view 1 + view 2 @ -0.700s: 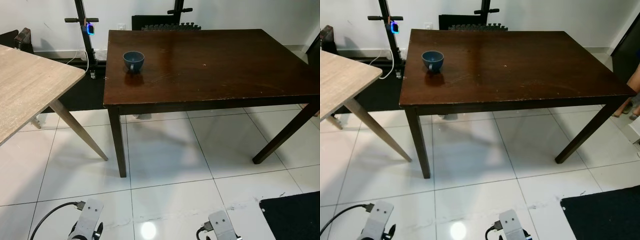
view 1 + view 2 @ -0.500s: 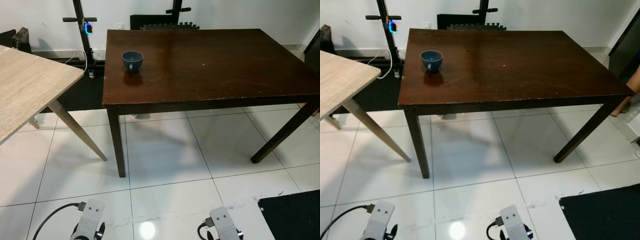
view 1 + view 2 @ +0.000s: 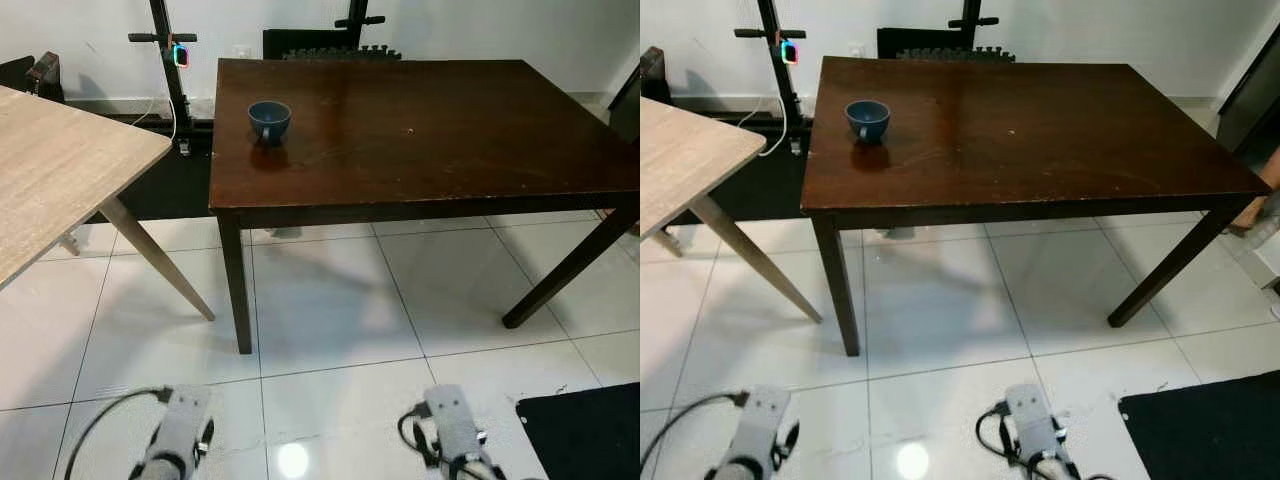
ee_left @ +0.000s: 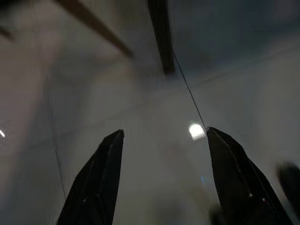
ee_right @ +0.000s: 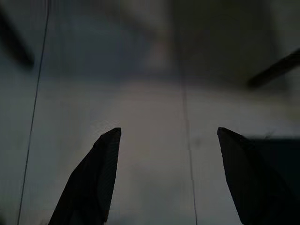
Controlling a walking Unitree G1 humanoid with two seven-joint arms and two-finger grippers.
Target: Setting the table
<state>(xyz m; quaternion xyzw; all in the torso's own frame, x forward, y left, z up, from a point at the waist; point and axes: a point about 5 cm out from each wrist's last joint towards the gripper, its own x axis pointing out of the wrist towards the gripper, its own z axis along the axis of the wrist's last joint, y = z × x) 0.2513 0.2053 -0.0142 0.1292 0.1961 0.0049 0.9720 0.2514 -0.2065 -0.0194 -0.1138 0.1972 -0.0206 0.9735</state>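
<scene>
Blue cup [image 3: 269,118] on dark table [image 3: 450,130].

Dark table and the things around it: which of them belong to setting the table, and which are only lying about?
Belong to the job:
- dark wooden table
- blue cup standing near its left edge
- left claw and right claw, both open and empty, low over the floor

Just lying about:
- light wooden table on the left
- black mat on the floor
- stand with a glowing light by the wall

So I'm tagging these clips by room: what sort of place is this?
Probably a dining area in a home: a dark wooden table holding one blue cup, a lighter table beside it, white floor tiles, and what looks like exercise gear by the wall.
</scene>
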